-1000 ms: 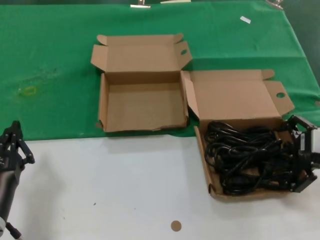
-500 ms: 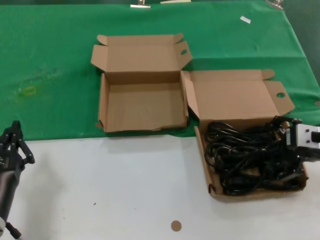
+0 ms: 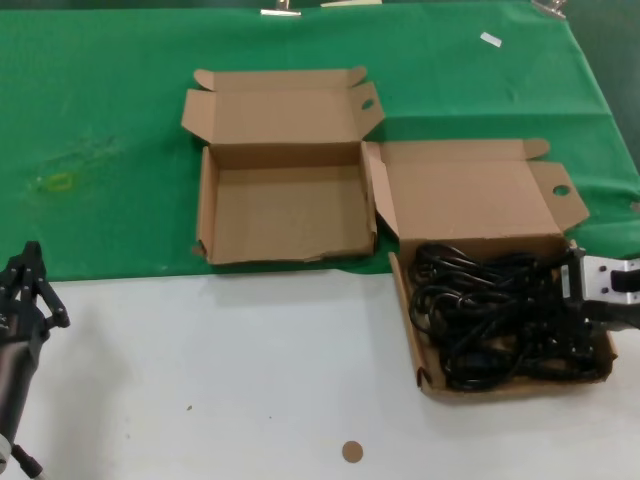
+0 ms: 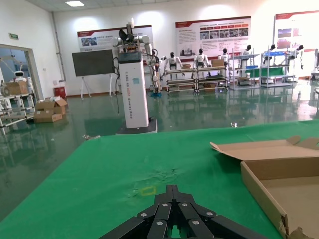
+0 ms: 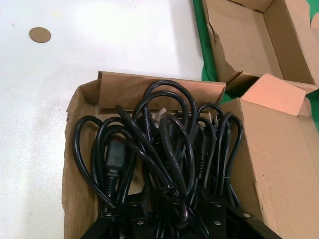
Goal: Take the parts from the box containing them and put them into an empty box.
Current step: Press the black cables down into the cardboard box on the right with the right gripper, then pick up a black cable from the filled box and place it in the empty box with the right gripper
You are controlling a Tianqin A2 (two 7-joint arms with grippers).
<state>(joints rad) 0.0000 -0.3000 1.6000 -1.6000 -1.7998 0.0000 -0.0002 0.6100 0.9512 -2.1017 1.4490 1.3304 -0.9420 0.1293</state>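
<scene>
Nothing moved yet — all cords (image 3: pixel 490 315) lie in their box (image 3: pixel 430 381); the empty box (image 3: pixel 207 215) waits. Right gripper (image 3: pixel 580 325) is among the cords — grip unclear.

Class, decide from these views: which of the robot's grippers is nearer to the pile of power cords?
Right. The right gripper is down in the power cords at their box's outer end; the left gripper hangs far across the table.

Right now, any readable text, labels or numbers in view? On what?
Nothing reads legibly in any view.
Wall posters: print too small to read.
White pillar: vertical lettering, blurred.
Green wall sign: too small to read.
Empty box and cord box: plain cardboard, no print showing.
</scene>
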